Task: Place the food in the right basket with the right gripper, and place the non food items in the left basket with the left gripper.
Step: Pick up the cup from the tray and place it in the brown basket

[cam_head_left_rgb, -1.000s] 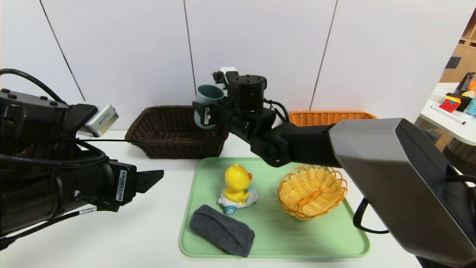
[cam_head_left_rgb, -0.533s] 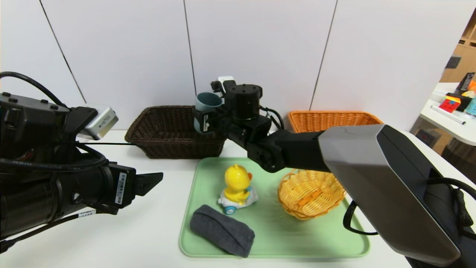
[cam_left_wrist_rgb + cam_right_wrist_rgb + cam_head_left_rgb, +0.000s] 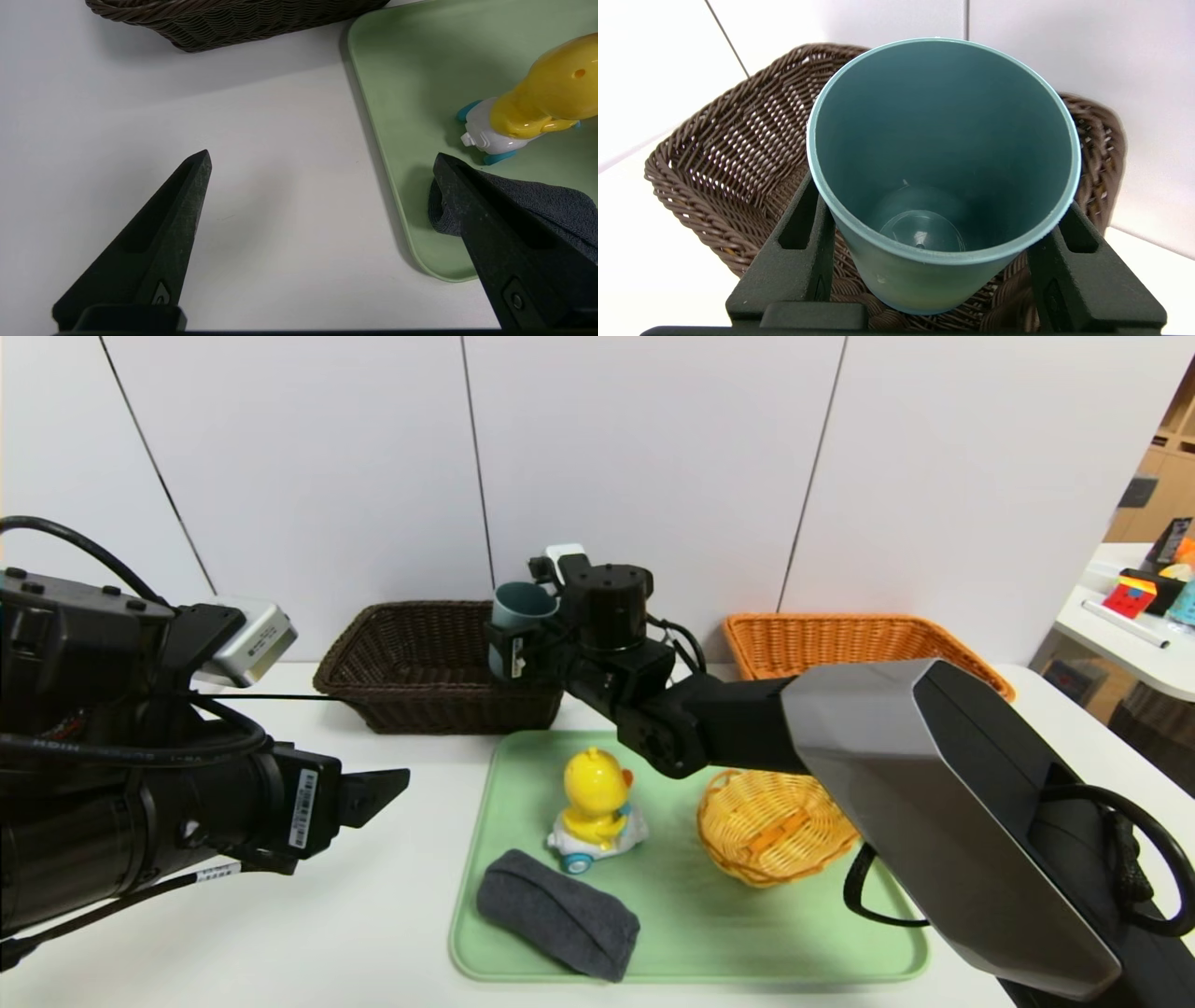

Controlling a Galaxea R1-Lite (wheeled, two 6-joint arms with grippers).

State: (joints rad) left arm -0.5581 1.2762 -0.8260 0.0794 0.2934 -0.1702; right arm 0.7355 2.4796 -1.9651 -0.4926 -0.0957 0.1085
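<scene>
Near: grey pouch (image 3: 558,914) at the near-left corner of the green tray (image 3: 691,952), duck toy (image 3: 597,809) just behind it, small yellow wicker bowl (image 3: 775,826) on the tray's right side. Left gripper (image 3: 322,163) hangs over the bare table (image 3: 373,915) left of the tray, jaws spread wide, holding nothing. Far: right gripper (image 3: 941,233) clamped on the blue-grey cup (image 3: 943,154), upright, held over the right end of the left basket (image 3: 420,663). Right basket (image 3: 840,639) sits far right. Bread not visible.
</scene>
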